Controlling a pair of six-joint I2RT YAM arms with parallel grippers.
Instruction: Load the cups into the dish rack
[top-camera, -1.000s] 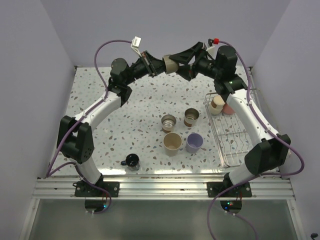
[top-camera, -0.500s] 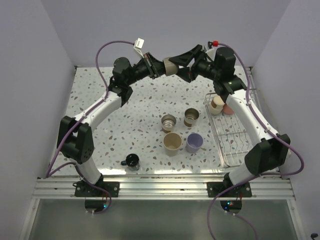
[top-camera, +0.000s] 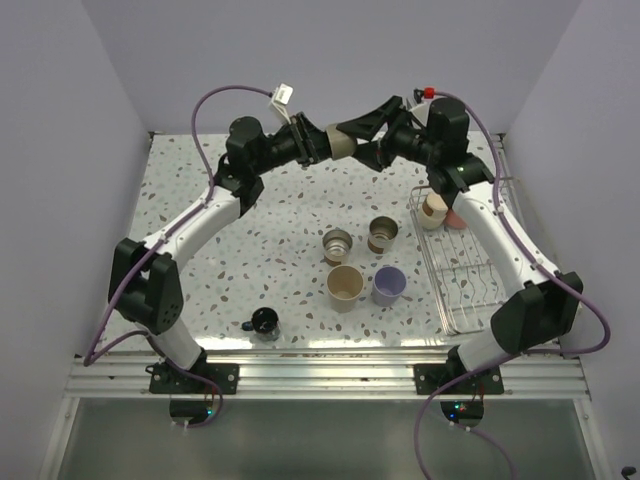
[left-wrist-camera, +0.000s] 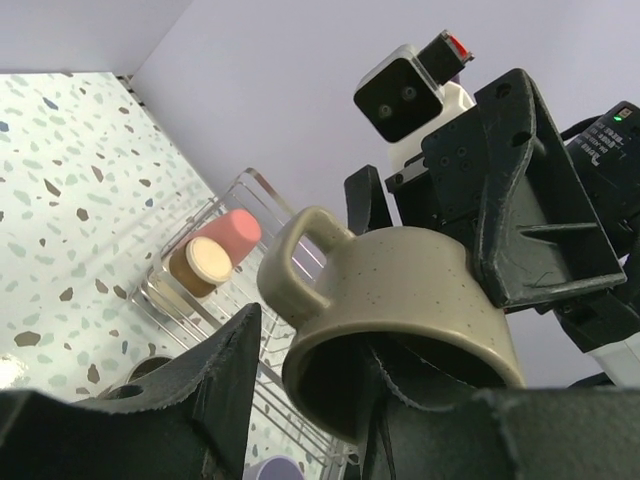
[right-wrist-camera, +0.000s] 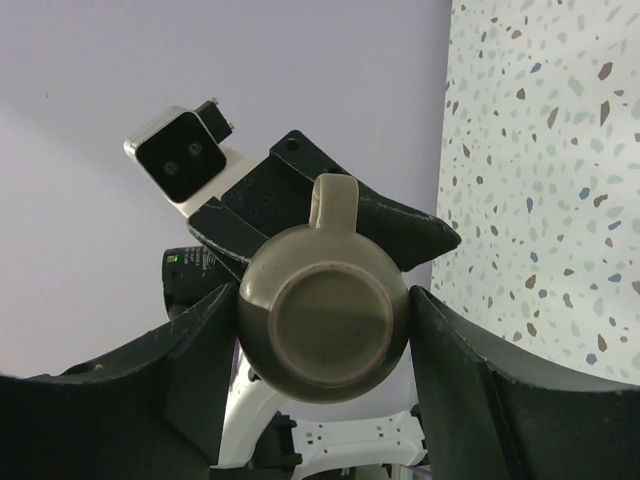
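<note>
A tan mug (top-camera: 341, 143) with a handle hangs in the air at the back of the table, between both grippers. My right gripper (top-camera: 352, 138) is shut on its body, one finger pressed against each side of the mug (right-wrist-camera: 325, 320). My left gripper (top-camera: 326, 146) is open: one finger reaches inside the mug (left-wrist-camera: 420, 290), and the other stands off its outer wall with a gap. The dish rack (top-camera: 470, 285) at the right holds a tan cup (top-camera: 434, 208) and a pink cup (top-camera: 456, 217) at its far end.
On the table stand two steel cups (top-camera: 338, 243) (top-camera: 382, 234), a tan cup (top-camera: 344, 285) and a lavender cup (top-camera: 389, 285). A small dark blue cup (top-camera: 264, 322) sits near the front edge. Purple walls enclose the table.
The right gripper closed on the tan mug. The left gripper's jaws have spread off the mug's wall. Both wrists sank slightly.
</note>
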